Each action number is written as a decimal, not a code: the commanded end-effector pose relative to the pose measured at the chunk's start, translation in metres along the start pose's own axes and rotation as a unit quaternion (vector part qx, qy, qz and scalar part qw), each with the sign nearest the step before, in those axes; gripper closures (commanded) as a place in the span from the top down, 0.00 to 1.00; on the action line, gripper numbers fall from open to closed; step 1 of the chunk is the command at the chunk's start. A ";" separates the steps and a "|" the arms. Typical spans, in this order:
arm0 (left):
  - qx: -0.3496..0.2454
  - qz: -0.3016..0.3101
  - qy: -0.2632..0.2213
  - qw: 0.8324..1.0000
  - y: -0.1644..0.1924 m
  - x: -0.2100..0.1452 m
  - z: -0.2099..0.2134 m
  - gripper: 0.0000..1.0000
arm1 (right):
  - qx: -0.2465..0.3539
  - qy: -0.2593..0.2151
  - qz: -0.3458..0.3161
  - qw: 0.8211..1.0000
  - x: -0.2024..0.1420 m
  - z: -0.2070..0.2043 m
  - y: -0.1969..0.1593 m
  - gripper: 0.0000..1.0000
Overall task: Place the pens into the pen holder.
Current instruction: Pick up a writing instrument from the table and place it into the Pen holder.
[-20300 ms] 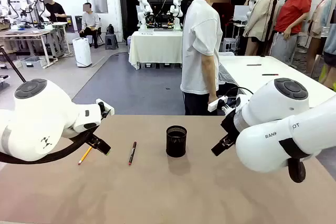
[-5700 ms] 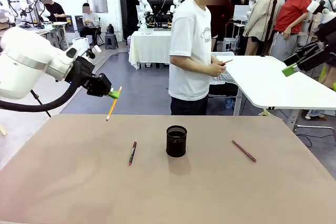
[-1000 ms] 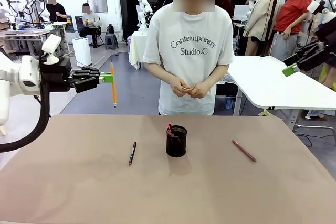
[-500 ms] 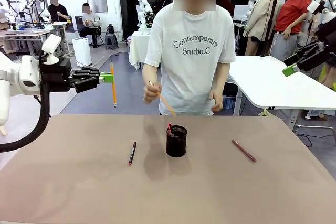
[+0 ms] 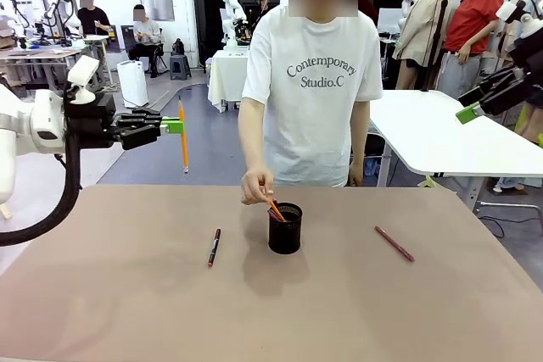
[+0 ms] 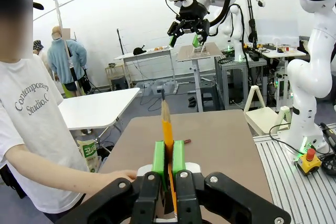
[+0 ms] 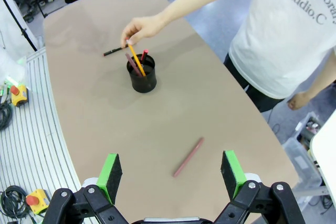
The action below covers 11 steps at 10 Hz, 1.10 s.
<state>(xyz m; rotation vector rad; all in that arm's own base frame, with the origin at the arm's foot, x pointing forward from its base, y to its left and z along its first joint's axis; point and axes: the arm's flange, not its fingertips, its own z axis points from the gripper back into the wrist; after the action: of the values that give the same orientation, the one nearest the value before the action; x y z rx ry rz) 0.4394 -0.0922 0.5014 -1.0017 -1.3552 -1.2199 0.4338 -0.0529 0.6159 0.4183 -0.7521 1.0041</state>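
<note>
**Front view:** At mid-left of the frame, the left fingers [image 5: 173, 125] are clamped on a yellow pencil [image 5: 182, 142]. It hangs upright in the air, well apart from the pen holder [image 5: 285, 231] at the centre of the table [image 5: 127, 311]. A person's hand [image 5: 256, 186] lowers an orange pencil [image 5: 274, 208] into that holder. A black pen with red ends [image 5: 214, 247] lies left of the holder and a pinkish-red pen [image 5: 394, 243] lies to its right. The right fingers [image 5: 468, 112] hang high at the upper right.

**Left wrist view:** The green pads [image 6: 159, 157] pinch the yellow pencil [image 6: 167, 127] at lower centre, its point aimed straight up.

**Right wrist view:** The right fingers [image 7: 111, 170] stand wide apart along the bottom edge, holding nothing. In the upper left, the holder [image 7: 143, 77] already carries a red-tipped pen [image 7: 143, 54]. The hand [image 7: 137, 27] and its orange pencil [image 7: 135, 59] are directly over the holder. The pinkish-red pen [image 7: 188, 157] lies at centre and the black pen [image 7: 113, 52] beyond the holder.

By this reading three items are left to place: the gripped pencil and the two pens on the table. The person's hand over the rim would block any drop just now.
</note>
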 end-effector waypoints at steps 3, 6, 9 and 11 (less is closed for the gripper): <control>0.002 -0.001 0.001 1.000 0.000 0.000 0.000 0.00 | 0.000 -0.006 0.001 1.000 0.002 0.001 0.001 1.00; 0.002 -0.001 0.001 1.000 0.000 0.000 0.000 0.00 | 0.000 -0.006 0.001 1.000 0.002 0.001 0.001 1.00; 0.002 -0.001 0.001 1.000 0.000 0.000 0.000 0.00 | 0.000 -0.006 0.001 1.000 0.002 0.001 0.001 1.00; 0.002 -0.001 0.001 1.000 0.000 0.000 0.000 0.00 | 0.000 -0.006 0.001 1.000 0.002 0.001 0.001 1.00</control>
<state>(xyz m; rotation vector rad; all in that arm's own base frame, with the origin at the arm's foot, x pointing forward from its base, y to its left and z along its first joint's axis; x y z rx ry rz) 0.4394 -0.0922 0.5014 -1.0017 -1.3552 -1.2199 0.4338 -0.0529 0.6159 0.4183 -0.7521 1.0041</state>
